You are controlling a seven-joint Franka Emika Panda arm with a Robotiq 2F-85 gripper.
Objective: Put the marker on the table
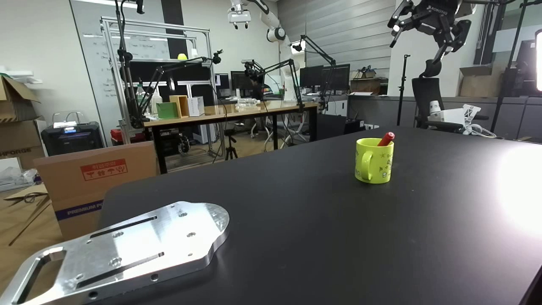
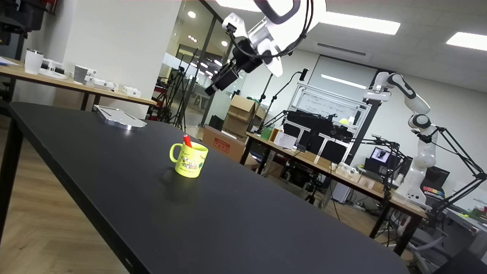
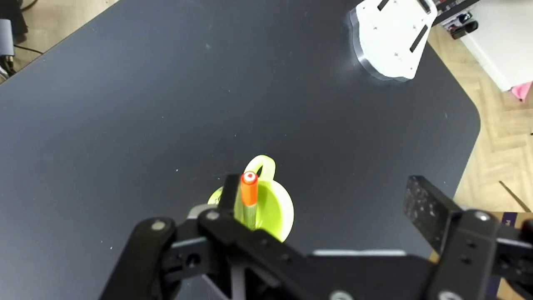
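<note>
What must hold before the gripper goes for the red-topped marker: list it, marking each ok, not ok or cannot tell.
Gripper open: ok, fingers wide apart.
Red-topped marker exposed: ok, its top sticks out of the yellow-green mug.
Mug upright on the black table: ok.
Marker centred between fingers: not ok, in the wrist view it shows beside one finger.
Gripper down at the marker: not ok, it hangs well above in both exterior views.
Mug holding nothing else: cannot tell, part of its inside is hidden.
</note>
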